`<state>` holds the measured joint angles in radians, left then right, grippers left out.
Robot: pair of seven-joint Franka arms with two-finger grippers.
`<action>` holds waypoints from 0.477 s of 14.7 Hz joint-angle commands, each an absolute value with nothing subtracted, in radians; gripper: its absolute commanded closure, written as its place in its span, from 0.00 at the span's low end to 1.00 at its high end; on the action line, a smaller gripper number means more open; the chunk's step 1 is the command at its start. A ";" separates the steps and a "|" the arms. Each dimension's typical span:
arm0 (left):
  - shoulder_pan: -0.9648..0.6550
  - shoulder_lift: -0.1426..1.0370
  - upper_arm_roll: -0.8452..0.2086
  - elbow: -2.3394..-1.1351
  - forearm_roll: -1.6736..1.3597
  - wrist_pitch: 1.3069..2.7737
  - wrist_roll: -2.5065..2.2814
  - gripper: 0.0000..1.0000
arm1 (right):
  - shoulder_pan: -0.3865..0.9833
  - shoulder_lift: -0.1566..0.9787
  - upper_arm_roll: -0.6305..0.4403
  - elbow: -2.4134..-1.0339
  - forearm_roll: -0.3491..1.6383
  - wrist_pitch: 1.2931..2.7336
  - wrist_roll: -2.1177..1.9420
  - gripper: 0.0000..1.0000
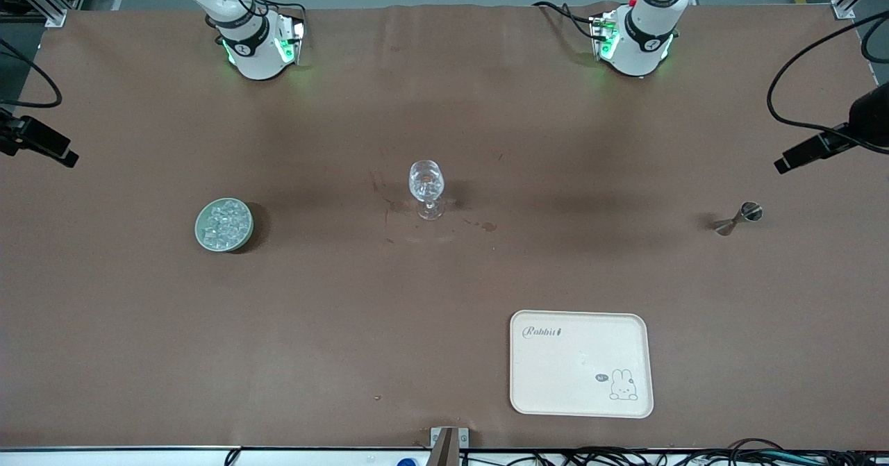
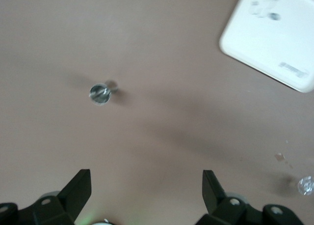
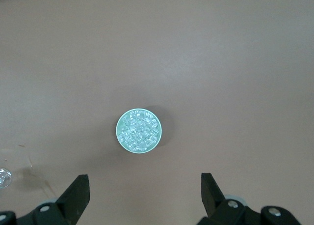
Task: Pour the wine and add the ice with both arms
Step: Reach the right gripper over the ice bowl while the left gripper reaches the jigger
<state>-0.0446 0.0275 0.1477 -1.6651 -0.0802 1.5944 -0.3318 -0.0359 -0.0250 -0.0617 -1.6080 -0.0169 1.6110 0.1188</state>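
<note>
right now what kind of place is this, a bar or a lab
Most likely a robot lab staged as a bar. Two arm bases are bolted to a brown-covered table; cables run along its edge. The props: a stemmed glass, a bowl of ice, a metal jigger.

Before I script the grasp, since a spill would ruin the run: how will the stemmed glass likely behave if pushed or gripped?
The stemmed glass would probably tip if pushed at the bowl: it stands tall on a thin stem and small foot. Clear and thin-looking, it seems fragile, so grip gently. Its smooth surface may slip between the fingers.

Clear glinting ice (image 1: 224,222) heaped in pale green bowl (image 1: 203,239), toward right arm's end.
</note>
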 commanded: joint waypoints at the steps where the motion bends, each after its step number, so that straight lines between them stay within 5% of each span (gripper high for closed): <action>1: -0.046 0.096 0.251 -1.654 -0.193 1.566 -0.376 0.00 | -0.035 -0.037 -0.063 -1.745 -0.005 1.733 0.114 0.00; 7: -0.046 0.305 0.501 -1.649 -0.547 1.565 -0.520 0.00 | -0.015 -0.005 -0.061 -2.031 -0.005 2.047 0.114 0.00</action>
<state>-0.0394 0.2264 0.4206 -1.6773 -0.4301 1.5845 -0.4624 -0.0265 0.0109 -0.0603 -1.9218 -0.0168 1.9481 0.1186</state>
